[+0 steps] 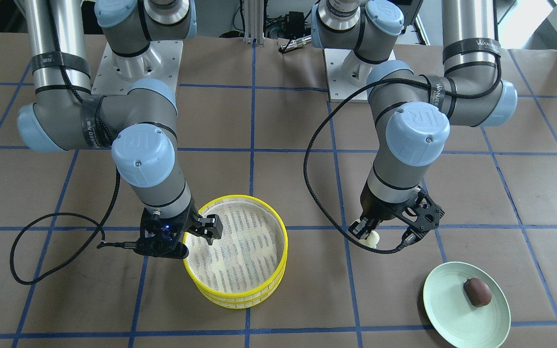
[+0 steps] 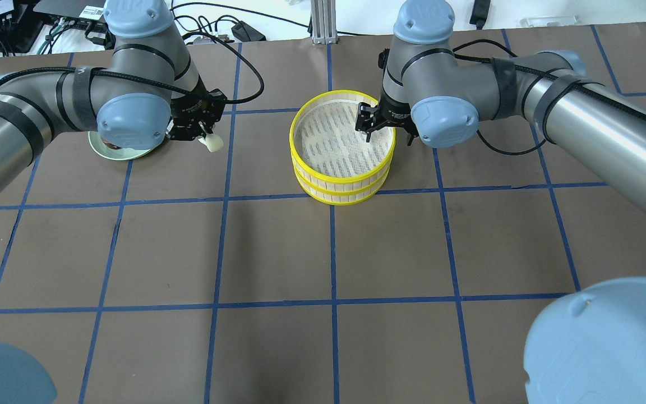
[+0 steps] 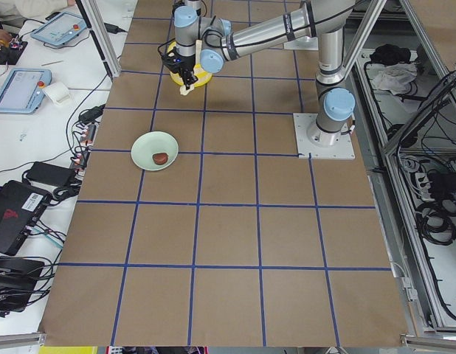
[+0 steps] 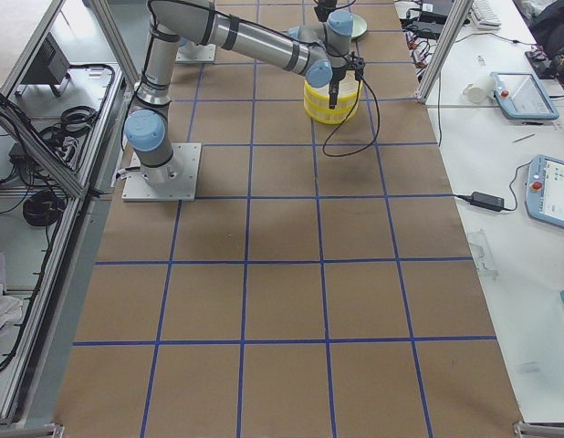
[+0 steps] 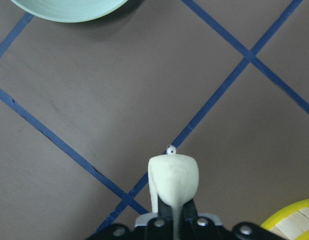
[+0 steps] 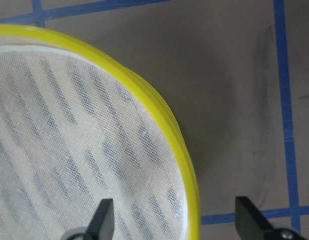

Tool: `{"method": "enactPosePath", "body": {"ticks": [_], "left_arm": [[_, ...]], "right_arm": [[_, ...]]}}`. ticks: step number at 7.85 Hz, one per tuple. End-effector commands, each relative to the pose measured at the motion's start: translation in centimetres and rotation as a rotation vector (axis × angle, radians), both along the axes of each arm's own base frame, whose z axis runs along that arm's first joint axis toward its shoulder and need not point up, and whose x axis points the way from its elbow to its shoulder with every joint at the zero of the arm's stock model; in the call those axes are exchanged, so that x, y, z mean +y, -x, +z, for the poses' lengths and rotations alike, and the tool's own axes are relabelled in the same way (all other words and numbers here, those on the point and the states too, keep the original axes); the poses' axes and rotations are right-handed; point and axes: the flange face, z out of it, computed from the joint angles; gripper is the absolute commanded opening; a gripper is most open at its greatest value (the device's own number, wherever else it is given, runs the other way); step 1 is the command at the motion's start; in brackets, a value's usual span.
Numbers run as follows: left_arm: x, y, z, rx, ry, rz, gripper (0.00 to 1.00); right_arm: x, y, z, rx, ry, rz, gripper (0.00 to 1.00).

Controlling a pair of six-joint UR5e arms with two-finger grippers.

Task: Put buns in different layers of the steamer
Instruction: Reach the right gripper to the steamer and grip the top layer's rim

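Observation:
Two steamer layers [image 1: 282, 251] with yellow rims and mesh bottoms stand stacked, and the top one is empty; they also show in the overhead view [image 2: 341, 183]. My right gripper [image 1: 200, 231] is open, its jaws on either side of the top layer's rim [image 6: 180, 165]. My left gripper [image 1: 366, 234] is shut on the cream-white bun [image 1: 373, 238] and holds it above the table between the steamer and the plate; the bun also shows in the left wrist view [image 5: 173, 176]. The reddish-brown bun [image 1: 476, 292] lies on the pale green plate [image 1: 445, 311].
Brown paper with blue tape grid lines covers the table. A black cable [image 1: 41, 251] loops in the air beside my right arm. In the overhead view the plate [image 2: 124, 154] is mostly hidden under my left wrist.

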Motion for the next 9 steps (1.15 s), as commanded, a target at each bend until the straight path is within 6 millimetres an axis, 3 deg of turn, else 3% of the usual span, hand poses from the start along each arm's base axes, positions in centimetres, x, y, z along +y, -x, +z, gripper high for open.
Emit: {"method": "enactPosePath", "body": {"ticks": [1,5,6,9], "left_arm": [[-0.1,0.0,0.1,-0.001,0.006,0.0,0.0],[-0.2,0.2,0.3,0.004,0.009,-0.002,0.0],[0.0,0.6,0.8,0.004,0.015,-0.008,0.0],[0.2,1.1,1.6,0.004,0.024,-0.019,0.0]], "right_arm": [[0.0,0.1,-0.3,0.011,-0.003,0.007,0.7],[0.1,0.3,0.1,0.033,0.003,0.036,0.22],[0.1,0.4,0.1,0.036,0.002,0.036,0.15],[0.2,0.7,1.4,0.036,0.019,0.045,0.06]]}}
